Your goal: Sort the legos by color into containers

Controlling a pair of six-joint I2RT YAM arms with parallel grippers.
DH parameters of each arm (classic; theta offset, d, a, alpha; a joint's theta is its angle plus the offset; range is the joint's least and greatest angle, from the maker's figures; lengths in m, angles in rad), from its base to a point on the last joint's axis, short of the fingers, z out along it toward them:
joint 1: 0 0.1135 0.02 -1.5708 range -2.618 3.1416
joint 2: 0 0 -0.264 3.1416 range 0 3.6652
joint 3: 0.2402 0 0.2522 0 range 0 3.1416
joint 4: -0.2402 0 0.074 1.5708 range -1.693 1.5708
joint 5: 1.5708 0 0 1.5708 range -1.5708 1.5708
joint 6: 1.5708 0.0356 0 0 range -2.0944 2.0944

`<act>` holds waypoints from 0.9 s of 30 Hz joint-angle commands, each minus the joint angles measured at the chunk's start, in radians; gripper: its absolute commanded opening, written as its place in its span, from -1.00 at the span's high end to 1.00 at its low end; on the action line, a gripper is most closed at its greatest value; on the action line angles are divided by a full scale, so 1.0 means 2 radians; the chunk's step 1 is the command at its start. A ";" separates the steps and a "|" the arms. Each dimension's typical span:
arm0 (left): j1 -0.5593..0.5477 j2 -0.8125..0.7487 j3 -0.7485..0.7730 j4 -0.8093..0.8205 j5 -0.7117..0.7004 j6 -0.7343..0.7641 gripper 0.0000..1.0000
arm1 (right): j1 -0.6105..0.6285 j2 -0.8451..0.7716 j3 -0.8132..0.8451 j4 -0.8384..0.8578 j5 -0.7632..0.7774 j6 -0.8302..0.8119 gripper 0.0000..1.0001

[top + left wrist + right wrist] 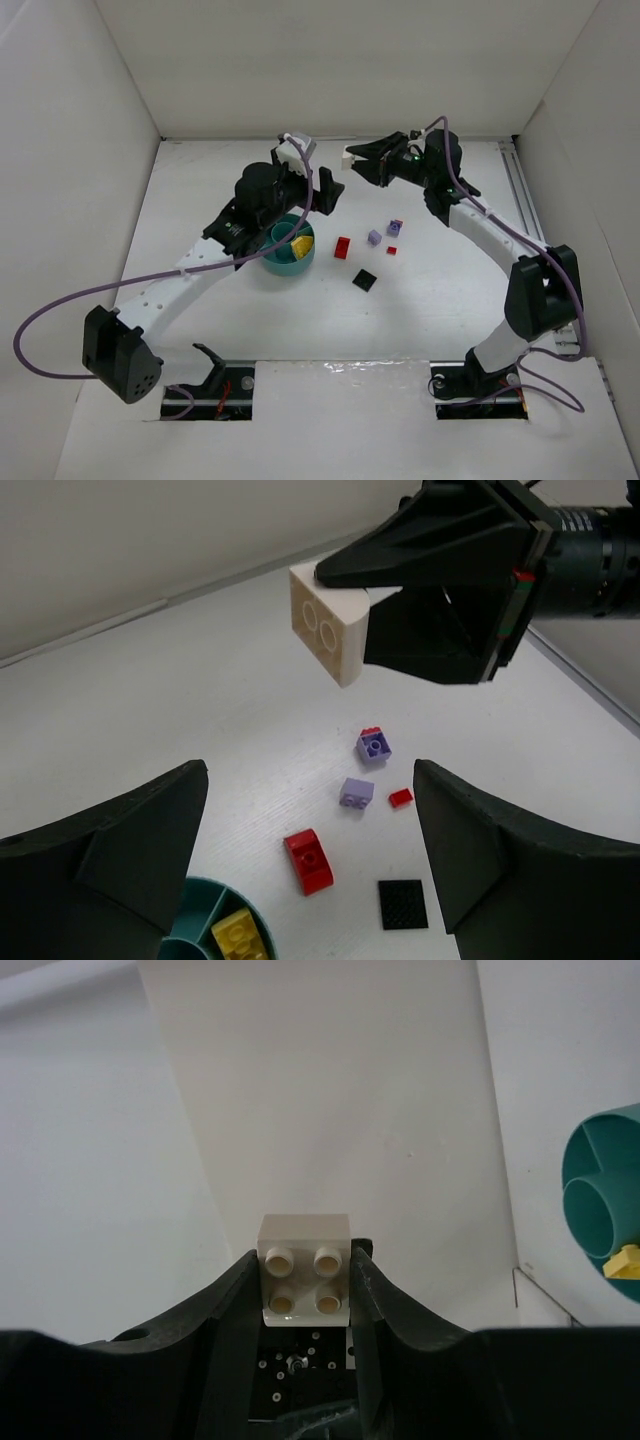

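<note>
**Above the table (430,310) — white brick (304,1265) aloft, sorting barely begun**

Right gripper (352,157) is clamped on its sides, well apart from the teal dish (275,268). Left gripper (310,775) gapes wide, empty. One yellow brick (300,245) sits in a wedge — three red bricks (308,860), two lavender bricks (357,793) and a black plate (403,903) lie loose.

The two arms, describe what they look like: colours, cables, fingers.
Both the left arm and right arm have white links joined by bulky black joint housings. A lavender cable loops along each. The left gripper and right gripper are black with broad wedge-shaped fingers; the right one's body carries a small red and green mark.
</note>
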 commanded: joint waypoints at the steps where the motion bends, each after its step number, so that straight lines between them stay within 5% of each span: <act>1: -0.001 0.002 0.008 0.078 -0.028 -0.013 -0.61 | 0.011 -0.010 0.017 0.044 0.010 0.048 0.73; 27: -0.006 0.053 0.053 0.145 -0.051 -0.013 -0.20 | 0.036 0.018 0.041 0.074 -0.021 0.055 0.73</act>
